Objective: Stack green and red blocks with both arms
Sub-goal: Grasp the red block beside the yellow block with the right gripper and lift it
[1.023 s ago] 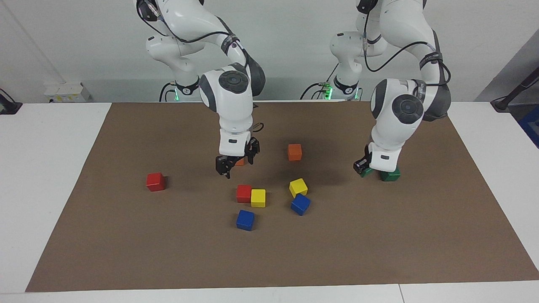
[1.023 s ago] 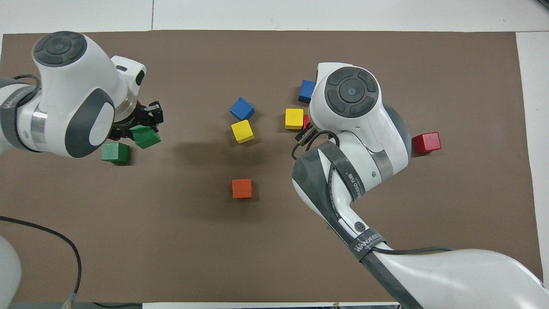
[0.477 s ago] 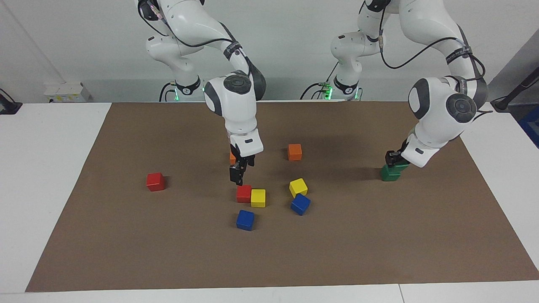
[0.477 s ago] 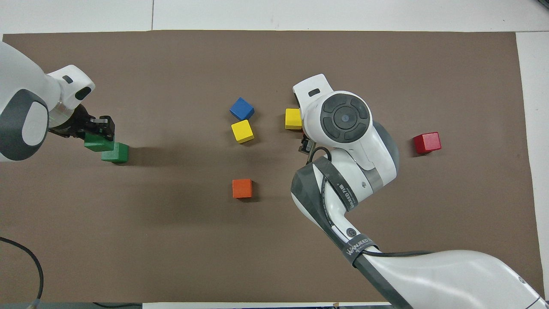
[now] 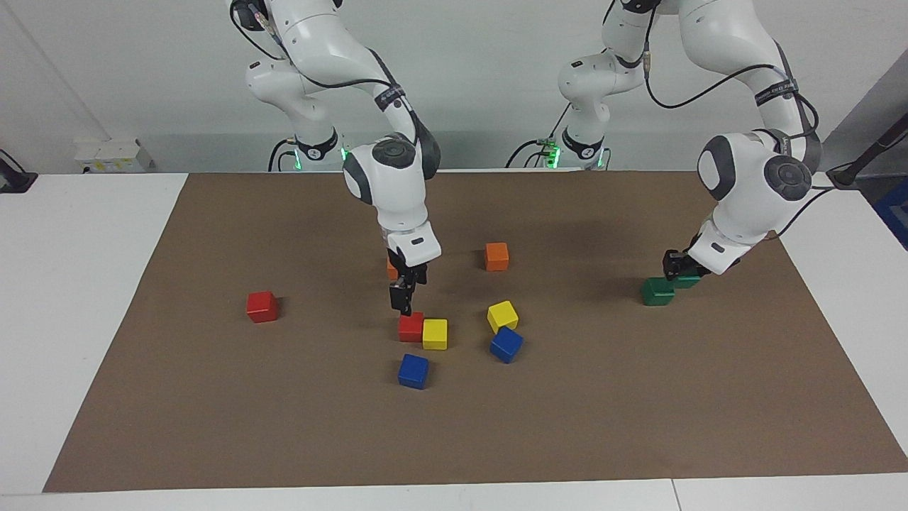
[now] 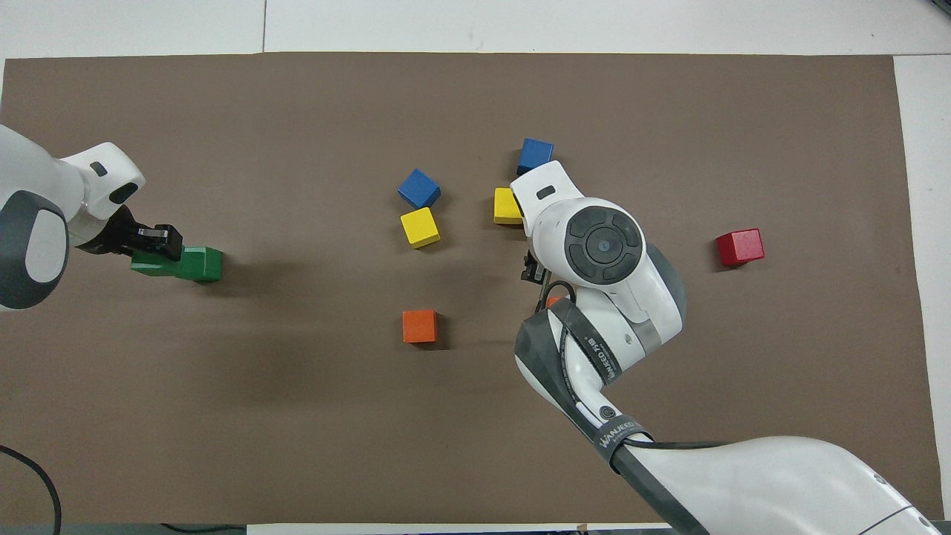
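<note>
My left gripper [image 5: 677,268] is shut on a dark green block [image 5: 688,280] and holds it low beside the second green block [image 5: 656,292], which lies on the mat at the left arm's end. In the overhead view the held block [image 6: 151,266] touches or overlaps the resting one [image 6: 203,264] under the gripper [image 6: 165,241]. My right gripper [image 5: 403,298] is open just above a red block [image 5: 410,327] that touches a yellow cube [image 5: 435,333]. The arm hides that red block from overhead. The other red block [image 5: 262,306] [image 6: 739,247] lies alone toward the right arm's end.
A brown mat [image 5: 213,397] covers the table. Two orange cubes [image 5: 496,256] [image 5: 391,268] lie nearer to the robots than the right gripper's red block. A second yellow cube [image 5: 502,316] and two blue cubes [image 5: 506,344] [image 5: 413,371] lie around mid-mat.
My left gripper carried the green block toward the left arm's end and lowered it beside the other green block. My right gripper turned, moved over the red block and came down.
</note>
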Controlling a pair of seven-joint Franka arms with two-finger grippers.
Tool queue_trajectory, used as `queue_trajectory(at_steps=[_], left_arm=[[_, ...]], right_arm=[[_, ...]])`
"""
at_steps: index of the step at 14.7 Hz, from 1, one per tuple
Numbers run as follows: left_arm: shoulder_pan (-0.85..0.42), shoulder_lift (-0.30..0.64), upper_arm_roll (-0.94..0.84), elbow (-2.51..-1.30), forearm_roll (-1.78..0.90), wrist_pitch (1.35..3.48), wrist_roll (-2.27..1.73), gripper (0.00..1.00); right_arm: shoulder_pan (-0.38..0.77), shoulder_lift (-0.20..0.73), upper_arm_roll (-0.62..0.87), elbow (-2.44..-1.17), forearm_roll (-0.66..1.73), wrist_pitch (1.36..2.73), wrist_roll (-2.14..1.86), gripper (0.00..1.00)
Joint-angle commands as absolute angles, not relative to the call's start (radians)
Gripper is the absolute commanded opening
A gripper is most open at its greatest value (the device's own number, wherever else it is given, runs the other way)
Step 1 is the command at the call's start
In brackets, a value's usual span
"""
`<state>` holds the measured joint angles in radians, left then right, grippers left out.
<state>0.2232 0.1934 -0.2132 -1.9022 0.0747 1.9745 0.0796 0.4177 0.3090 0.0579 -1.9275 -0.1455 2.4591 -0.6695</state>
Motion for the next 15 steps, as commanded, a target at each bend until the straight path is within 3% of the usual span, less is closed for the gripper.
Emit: queue_trajectory(at_steps=[1,9,15], left_arm=[[0.229,0.14,-0.219,-1.971,0.008,2.014,0.104,0.0],[0.232,0.12,-0.215,-2.033,-0.012,2.098,0.164,0.0],[0.222,0.12,-0.213,-2.036,-0.012,2.106,0.16,0.0]], right_arm=[[0.399,0.284,0.063,-1.967,-0.153,2.48,-0.712,1.0],[0.331,0.322,0.063,-1.91,-0.16,2.473,-0.817,1.0],[0.325,0.394,0.064,-1.723,-0.065,2.283,-0.88,1.0]])
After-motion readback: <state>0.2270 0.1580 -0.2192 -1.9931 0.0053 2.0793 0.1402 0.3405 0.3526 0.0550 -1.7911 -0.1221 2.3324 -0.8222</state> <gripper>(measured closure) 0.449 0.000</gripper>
